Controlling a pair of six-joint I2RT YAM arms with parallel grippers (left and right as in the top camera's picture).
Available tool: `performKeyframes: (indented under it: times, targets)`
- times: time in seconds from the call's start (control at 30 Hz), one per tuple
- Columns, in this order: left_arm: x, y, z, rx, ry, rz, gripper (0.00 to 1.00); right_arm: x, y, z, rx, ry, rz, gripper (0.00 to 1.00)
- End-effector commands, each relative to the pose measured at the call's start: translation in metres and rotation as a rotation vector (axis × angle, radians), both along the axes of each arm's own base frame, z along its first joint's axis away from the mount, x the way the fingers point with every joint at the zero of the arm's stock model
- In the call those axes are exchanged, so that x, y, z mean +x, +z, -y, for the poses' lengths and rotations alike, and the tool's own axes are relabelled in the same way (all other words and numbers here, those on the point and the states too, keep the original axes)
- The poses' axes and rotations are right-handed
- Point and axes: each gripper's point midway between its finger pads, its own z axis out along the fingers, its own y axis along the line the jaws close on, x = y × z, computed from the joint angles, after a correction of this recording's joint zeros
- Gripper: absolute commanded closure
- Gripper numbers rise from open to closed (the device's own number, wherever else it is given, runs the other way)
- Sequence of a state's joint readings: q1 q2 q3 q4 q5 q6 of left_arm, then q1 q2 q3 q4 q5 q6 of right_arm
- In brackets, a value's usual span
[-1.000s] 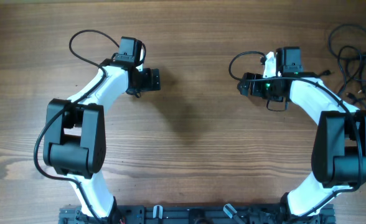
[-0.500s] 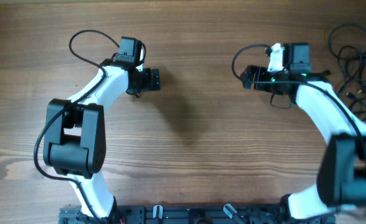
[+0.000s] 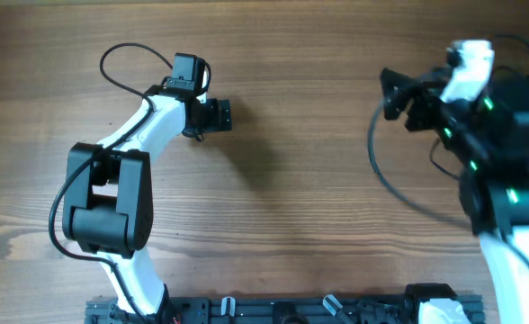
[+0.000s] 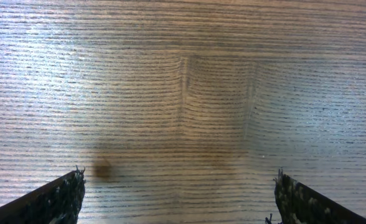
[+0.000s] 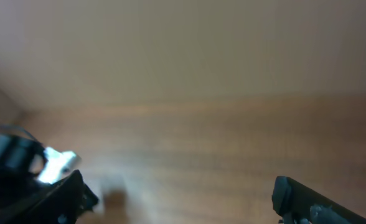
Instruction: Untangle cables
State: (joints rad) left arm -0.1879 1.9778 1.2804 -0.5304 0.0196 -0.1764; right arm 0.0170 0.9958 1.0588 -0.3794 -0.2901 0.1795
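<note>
The cables [image 3: 523,41] are thin black cords at the table's far right corner. My right arm hides most of them, and only a short curve shows. My right gripper [image 3: 389,94] is raised high above the table, left of the cables, with its fingers pointing left. In the right wrist view [image 5: 183,199] its jaws are wide apart and empty over blurred wood. My left gripper [image 3: 224,114] rests low over bare wood in the left half, far from the cables. In the left wrist view [image 4: 177,199] it is open and empty.
The wooden table [image 3: 282,207] fills the view. The right arm's own thick black wire [image 3: 377,166] hangs in a loop left of that arm. The left arm [image 5: 27,165] shows blurred at the left of the right wrist view. The arm bases stand at the front edge.
My right arm has risen toward the camera and swung right, and now covers most of the cables. The left arm has not moved.
</note>
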Motion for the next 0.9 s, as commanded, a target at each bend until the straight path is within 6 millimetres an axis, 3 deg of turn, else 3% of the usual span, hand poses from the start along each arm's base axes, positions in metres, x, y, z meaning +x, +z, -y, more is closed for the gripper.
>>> performKeyframes:
  times: [0.0, 0.13, 0.43, 0.73, 0.87]
  targets:
    - [0.0, -0.002, -0.002, 0.019, -0.011, -0.001, 0.0, -0.022, 0.029, 0.001, 0.006, -0.006, 0.091, 0.0]
    - [0.0, -0.002, -0.002, 0.019, -0.011, -0.001, 0.0, -0.031, 0.038, 0.001, 0.007, -0.006, 0.119, 0.0]
    - [0.0, -0.002, -0.002, 0.019, -0.01, -0.001, 0.0, -0.046, 0.006, 0.019, -0.026, -0.105, 0.031, 0.0]
    - [0.0, -0.002, -0.002, 0.019, -0.011, -0.001, 0.0, -0.076, -0.062, 0.019, -0.035, -0.104, -0.045, 0.0]
    - [0.0, -0.002, -0.002, 0.019, -0.011, -0.001, 0.0, -0.079, -0.082, 0.019, -0.03, -0.102, 0.003, 0.0]
